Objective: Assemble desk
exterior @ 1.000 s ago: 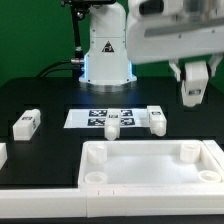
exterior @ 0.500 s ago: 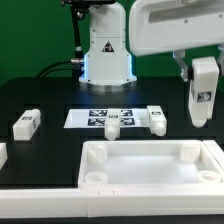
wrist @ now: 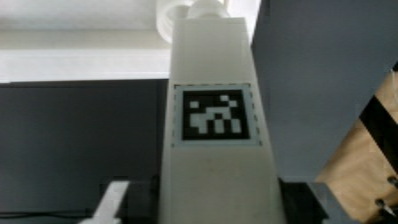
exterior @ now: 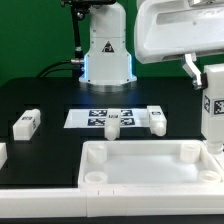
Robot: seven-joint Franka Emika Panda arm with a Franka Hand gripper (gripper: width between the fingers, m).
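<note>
My gripper (exterior: pixel 205 72) is shut on a white bar leg (exterior: pixel 213 105) with a black-and-white tag and holds it upright at the exterior view's right edge. The leg's lower end is at the near right corner of the white rimmed desk panel (exterior: pixel 150 172); I cannot tell if they touch. A round corner socket (exterior: pixel 188 152) sits just left of it. In the wrist view the held leg (wrist: pixel 214 120) fills the middle, between the fingers (wrist: pixel 118 205). Two loose legs (exterior: pixel 112 125) (exterior: pixel 157 122) lie at the marker board (exterior: pixel 100 116). Another leg (exterior: pixel 25 123) lies at the left.
The robot's white base (exterior: pixel 107 50) stands behind the marker board. A further white part (exterior: pixel 2 153) shows at the exterior view's left edge. The table top is black.
My gripper has moved to the exterior view's right and lower with the leg in it. The leg now hangs upright over the panel's near right corner.
</note>
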